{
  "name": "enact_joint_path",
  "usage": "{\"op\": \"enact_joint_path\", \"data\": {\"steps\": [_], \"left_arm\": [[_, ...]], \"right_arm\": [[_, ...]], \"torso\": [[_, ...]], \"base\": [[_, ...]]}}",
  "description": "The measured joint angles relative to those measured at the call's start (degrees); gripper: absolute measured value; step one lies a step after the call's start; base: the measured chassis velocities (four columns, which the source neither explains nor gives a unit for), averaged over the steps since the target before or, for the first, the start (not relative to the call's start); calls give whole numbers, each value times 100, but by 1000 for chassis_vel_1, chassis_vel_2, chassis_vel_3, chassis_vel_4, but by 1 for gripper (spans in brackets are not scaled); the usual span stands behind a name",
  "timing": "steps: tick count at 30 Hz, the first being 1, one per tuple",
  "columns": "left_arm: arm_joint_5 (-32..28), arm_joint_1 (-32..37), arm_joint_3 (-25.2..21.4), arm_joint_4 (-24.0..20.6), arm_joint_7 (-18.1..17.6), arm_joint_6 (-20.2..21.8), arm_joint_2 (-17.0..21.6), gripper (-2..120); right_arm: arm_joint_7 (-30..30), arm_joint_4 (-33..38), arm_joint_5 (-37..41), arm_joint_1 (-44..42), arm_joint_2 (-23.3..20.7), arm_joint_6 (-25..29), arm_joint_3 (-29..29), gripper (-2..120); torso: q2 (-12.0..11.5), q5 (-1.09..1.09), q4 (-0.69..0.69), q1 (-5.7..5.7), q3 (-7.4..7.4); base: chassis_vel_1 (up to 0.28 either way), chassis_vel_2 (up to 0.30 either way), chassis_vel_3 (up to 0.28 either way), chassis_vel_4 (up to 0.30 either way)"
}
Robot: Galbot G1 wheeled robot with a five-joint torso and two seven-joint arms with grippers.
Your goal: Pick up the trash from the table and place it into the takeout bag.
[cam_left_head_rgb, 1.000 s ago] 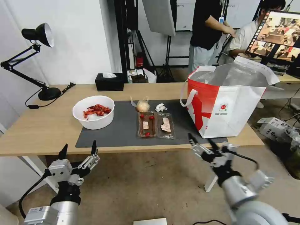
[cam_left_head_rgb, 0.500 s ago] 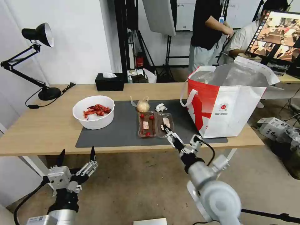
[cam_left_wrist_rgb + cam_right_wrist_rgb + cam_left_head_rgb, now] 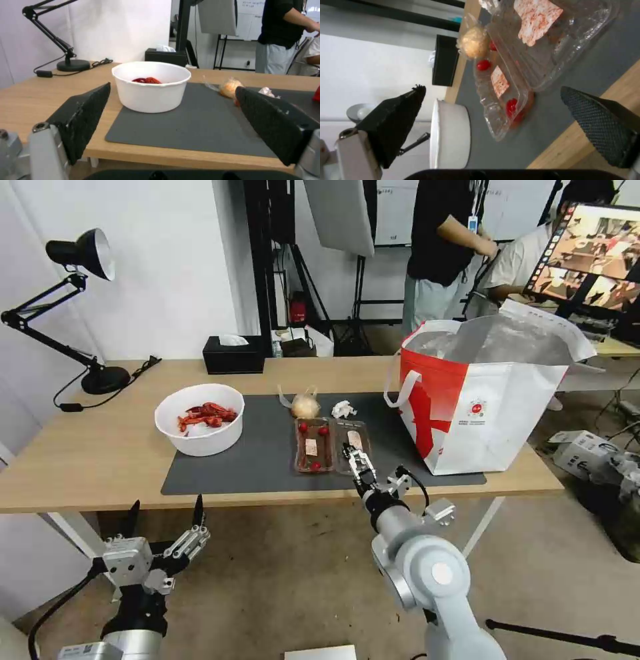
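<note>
Red-and-white takeout bag (image 3: 480, 407) beside clear tray (image 3: 332, 447)

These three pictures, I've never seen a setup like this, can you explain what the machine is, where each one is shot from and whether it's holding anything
It is a wheeled robot with two arms. One picture looks down from its head; the others come from cameras on each wrist. On the table lie a bowl of red shells, a clear tray, a tissue and a wrapped ball, beside a big red-and-white bag. The right gripper reaches over the tray, jaws open, holding nothing. The left gripper waits open in front of the table.
</note>
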Motion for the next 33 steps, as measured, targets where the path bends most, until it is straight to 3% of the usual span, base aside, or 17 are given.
{"op": "enact_joint_path", "data": {"steps": [26,33], "left_arm": [[-63,-18,-46,1,-7,6,-2,100],[-76,-27,-50,1,-7,11,8,100]], "right_arm": [[188,-764,61,645,245,135,-18,100],[-56,-861,-341,717,231,135,-77,100]], "torso": [[0,0,0,0,0],[0,0,0,0,0]], "base": [[0,0,0,0],[0,0,0,0]]}}
